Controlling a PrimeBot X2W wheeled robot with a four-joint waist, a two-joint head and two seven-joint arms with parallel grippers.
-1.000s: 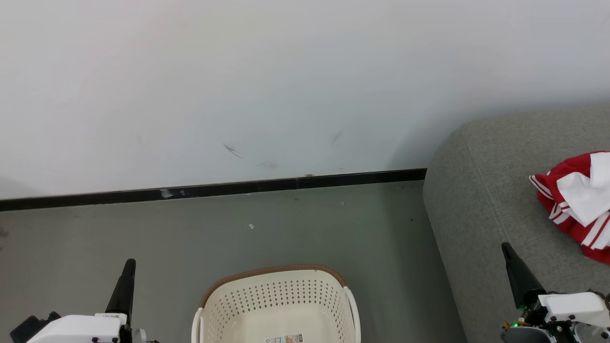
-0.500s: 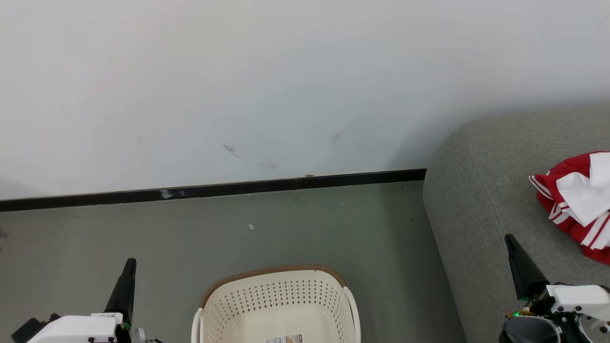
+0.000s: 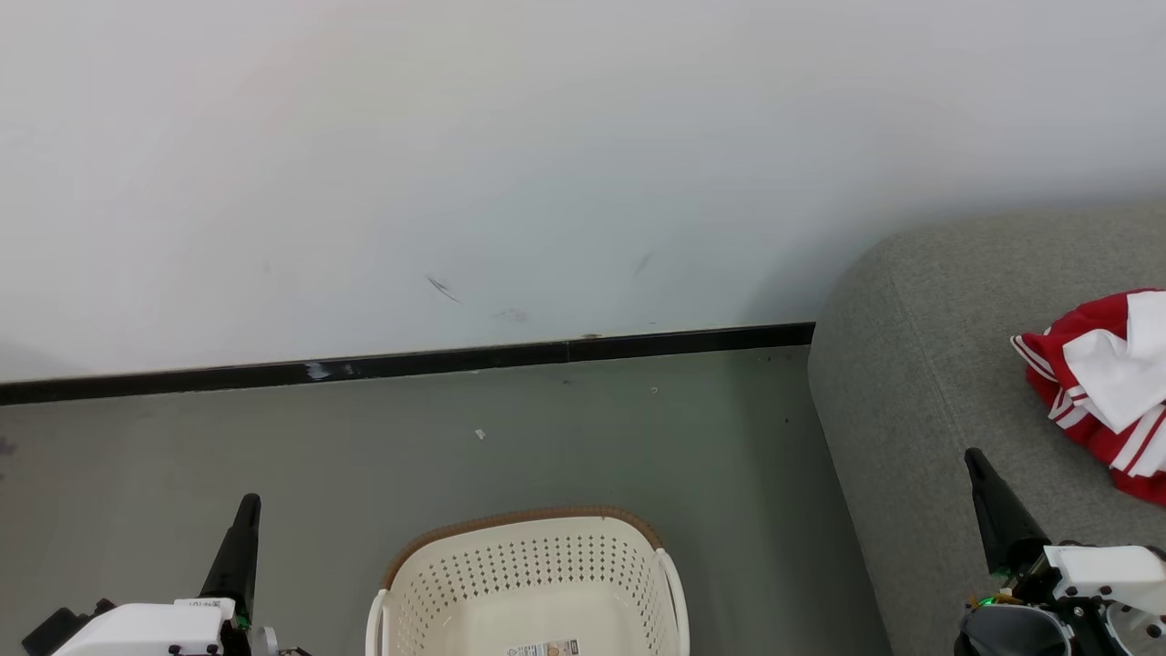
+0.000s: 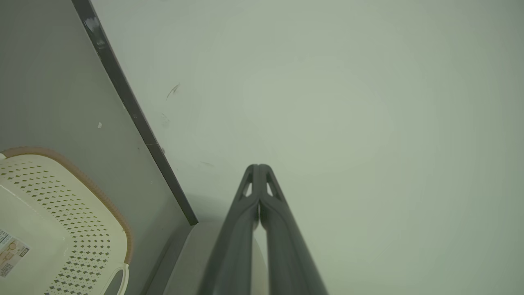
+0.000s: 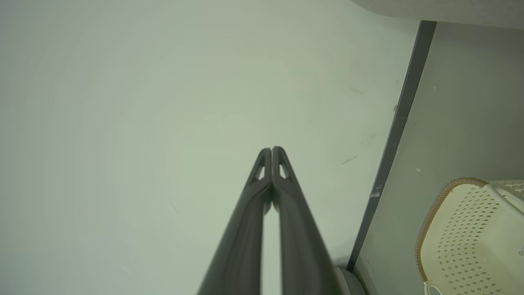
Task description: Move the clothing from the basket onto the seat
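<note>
Red clothing (image 3: pixel 1102 387) with white panels and stripes lies crumpled on the grey-green seat (image 3: pixel 947 364) at the right edge of the head view. The cream basket (image 3: pixel 528 583) with its brown rim stands on the floor at the bottom centre, and the part of its inside that shows holds only a label. It also appears in the left wrist view as the basket (image 4: pixel 53 221) and in the right wrist view as the basket (image 5: pixel 470 237). My left gripper (image 3: pixel 248 504) is shut, left of the basket. My right gripper (image 3: pixel 973 456) is shut over the seat's front part, left of the clothing. Both hold nothing.
A pale wall (image 3: pixel 547 164) with a black skirting strip (image 3: pixel 410 363) runs behind the grey floor (image 3: pixel 547 437). The seat's rounded corner stands just right of the basket.
My right gripper has barely moved over the seat. The left gripper, basket and clothing have stayed put.
</note>
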